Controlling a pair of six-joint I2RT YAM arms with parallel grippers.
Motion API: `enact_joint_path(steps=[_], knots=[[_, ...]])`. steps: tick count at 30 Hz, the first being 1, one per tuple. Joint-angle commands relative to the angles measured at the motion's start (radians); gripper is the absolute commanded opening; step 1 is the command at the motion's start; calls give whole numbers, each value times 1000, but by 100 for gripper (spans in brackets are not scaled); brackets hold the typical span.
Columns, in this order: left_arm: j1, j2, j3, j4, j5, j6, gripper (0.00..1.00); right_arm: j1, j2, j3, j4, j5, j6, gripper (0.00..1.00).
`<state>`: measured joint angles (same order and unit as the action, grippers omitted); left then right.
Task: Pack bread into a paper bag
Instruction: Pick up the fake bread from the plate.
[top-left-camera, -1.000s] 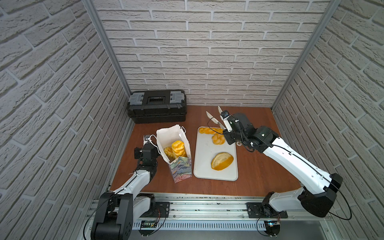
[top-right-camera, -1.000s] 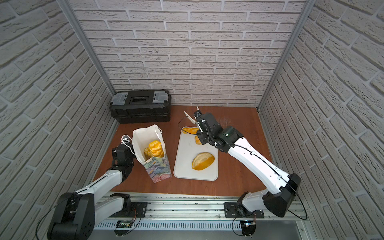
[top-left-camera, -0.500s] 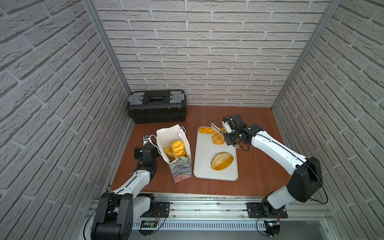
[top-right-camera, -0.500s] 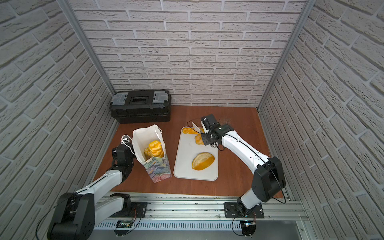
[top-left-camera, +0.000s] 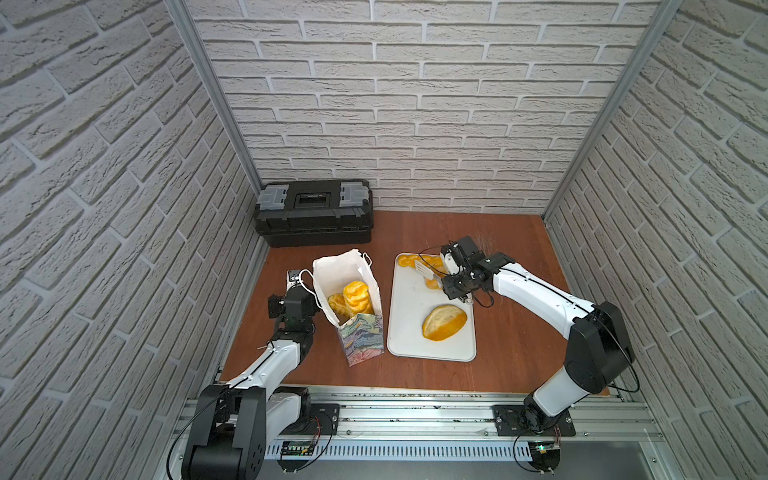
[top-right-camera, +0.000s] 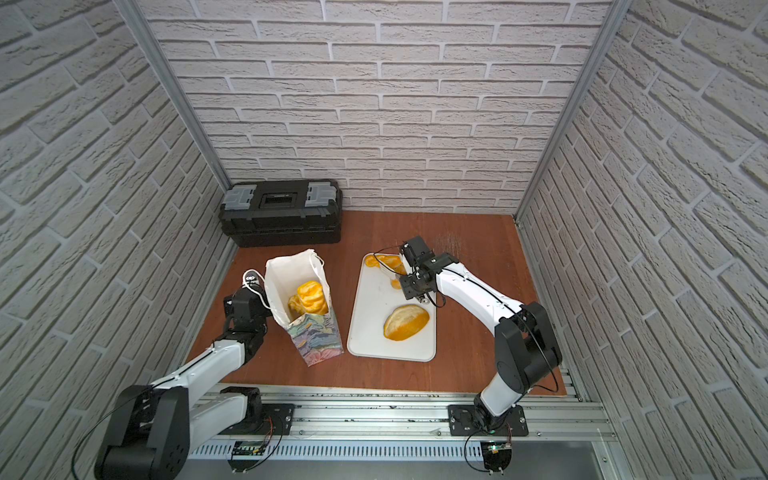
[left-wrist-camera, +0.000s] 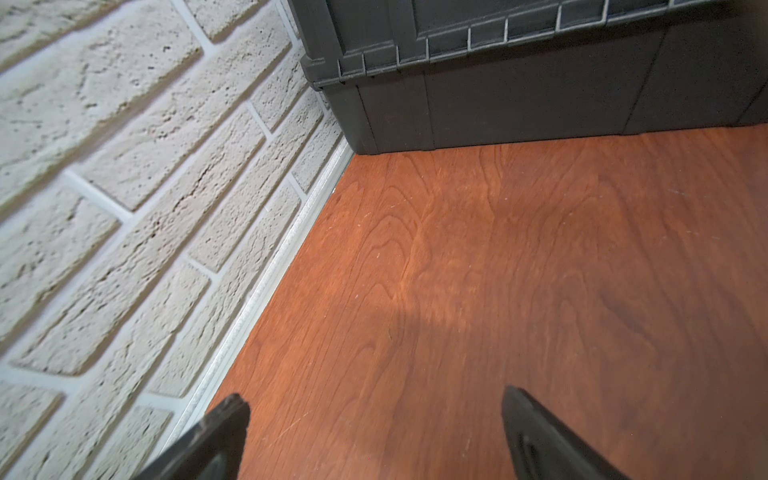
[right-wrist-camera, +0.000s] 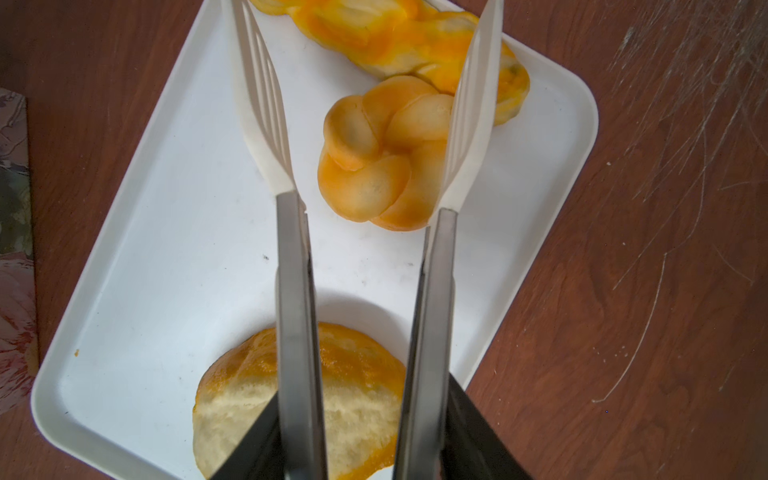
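A white tray (right-wrist-camera: 166, 249) lies near the middle of a brown wooden surface (top-left-camera: 511, 332). Three golden pieces are left on it. A knot roll (right-wrist-camera: 382, 158) and a braided stick (right-wrist-camera: 374, 37) touch at the tray's far end, and a large oval loaf (right-wrist-camera: 361, 374) lies at its near end.

The right pincer (right-wrist-camera: 365, 83), fitted with long white-tipped blades, is spread and empty over the knot roll, with one blade overlapping the roll's edge. If it is closed from here, the roll may be pressed or nudged rather than gripped. The stick may be dragged along, and the glossy crust may slip.

The paper bag (top-left-camera: 361, 338) stands upright nearer the left edge, with bagged bread (top-left-camera: 355, 297) piled inside. Being unsupported, it may be tipped. The left pincer (left-wrist-camera: 374, 399) is released and empty beside it.

No writing can be read anywhere, not even on the black toolbox (top-left-camera: 313, 212) at the far edge.
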<state>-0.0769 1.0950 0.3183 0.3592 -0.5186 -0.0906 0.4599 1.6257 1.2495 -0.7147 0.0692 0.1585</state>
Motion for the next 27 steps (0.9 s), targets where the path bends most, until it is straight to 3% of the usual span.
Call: enact_joint_path(steps=[1, 16, 27], knots=[[7, -3, -10, 35, -12, -12, 98, -9, -40, -20, 32, 2, 22, 53], [6, 0, -8, 34, -10, -11, 98, -15, -95, -50, 12, 114, 35, 54], [6, -1, -8, 34, -9, -11, 98, -11, -82, -72, -8, 26, 61, 54]])
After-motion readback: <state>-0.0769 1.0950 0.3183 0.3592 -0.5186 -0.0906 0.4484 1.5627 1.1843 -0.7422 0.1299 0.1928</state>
